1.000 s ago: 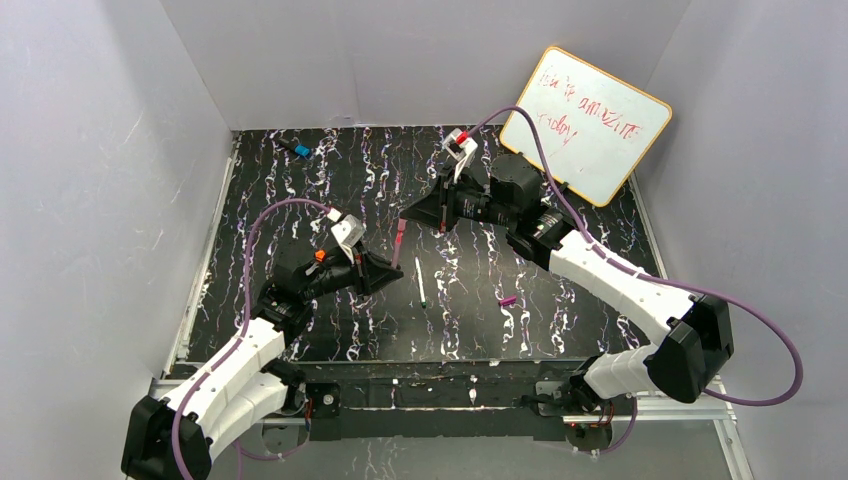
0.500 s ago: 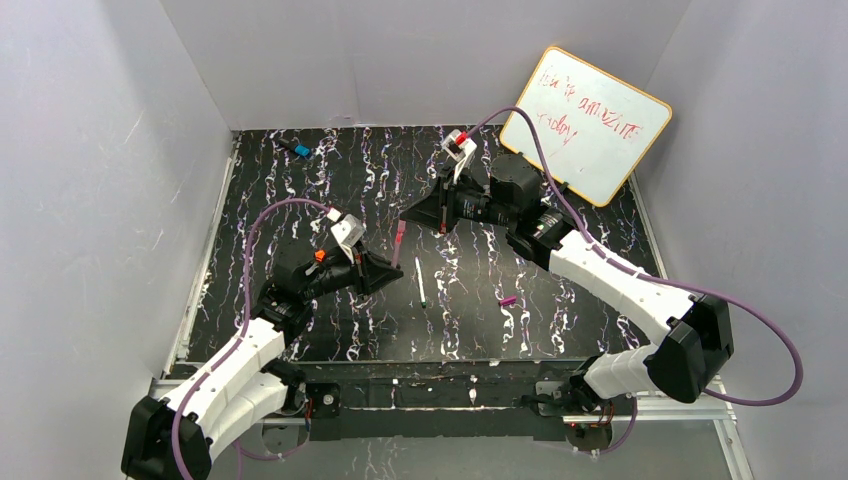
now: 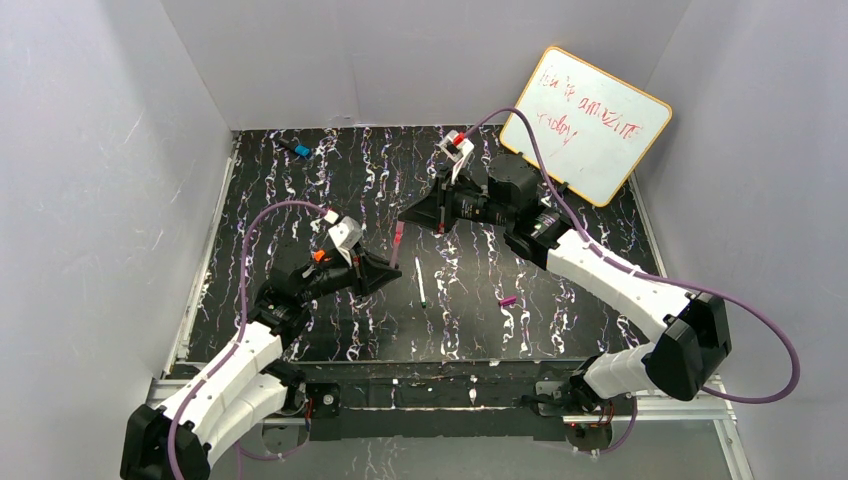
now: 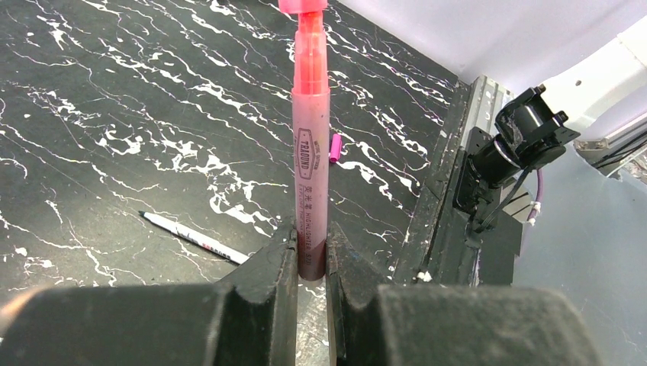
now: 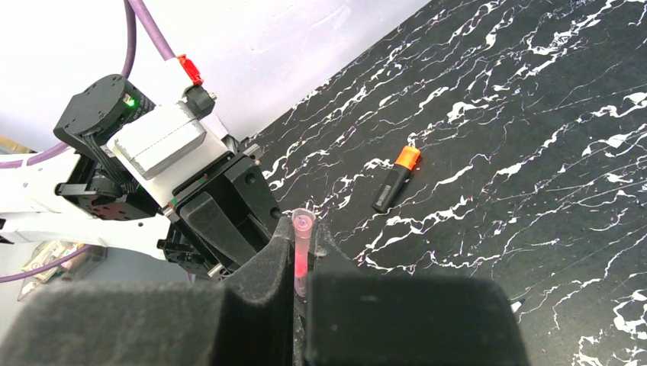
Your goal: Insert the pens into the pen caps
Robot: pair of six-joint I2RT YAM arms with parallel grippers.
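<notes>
Pink pen (image 4: 311, 152) one, white pen (image 3: 421, 282) one, magenta cap (image 3: 507, 300) one

Top external: high, behind arm bases, looks down on whole table (image 3: 270, 200); pink pen (image 3: 398, 243) small, mid-frame.
Left wrist: close behind pink pen, faces along it toward right arm (image 4: 534, 130).
Right wrist: close at pen's opposite end, over pale pink cap (image 5: 302, 229), faces left arm (image 5: 152, 152).
Pen's surroundings shared by all.

Glossy plastic pink pen (image 4: 311, 164); matt table (image 4: 114, 114)
</notes>
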